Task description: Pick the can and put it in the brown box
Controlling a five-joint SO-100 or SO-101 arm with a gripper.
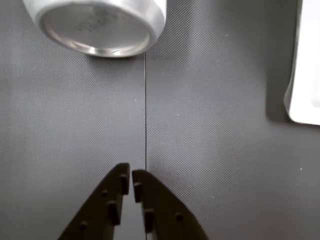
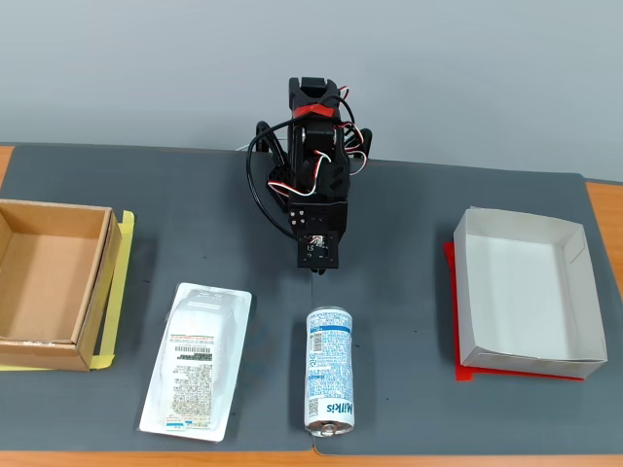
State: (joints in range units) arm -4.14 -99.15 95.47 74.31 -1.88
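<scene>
The can [image 2: 329,381] lies on its side on the dark mat, white with light-blue print, near the front edge in the fixed view. Its silver end [image 1: 97,27] fills the top left of the wrist view. My gripper [image 1: 131,172] hangs above the mat short of the can, its black fingers [image 1: 112,200] closed together with nothing between them. In the fixed view the gripper [image 2: 319,269] points down just behind the can's far end. The brown box [image 2: 97,282] sits empty at the left edge of the table.
A flat white blister pack [image 2: 198,362] with a barcode label lies left of the can; its corner [image 1: 305,75] shows at the wrist view's right edge. A white paper box [image 2: 574,292] on a red base stands at the right.
</scene>
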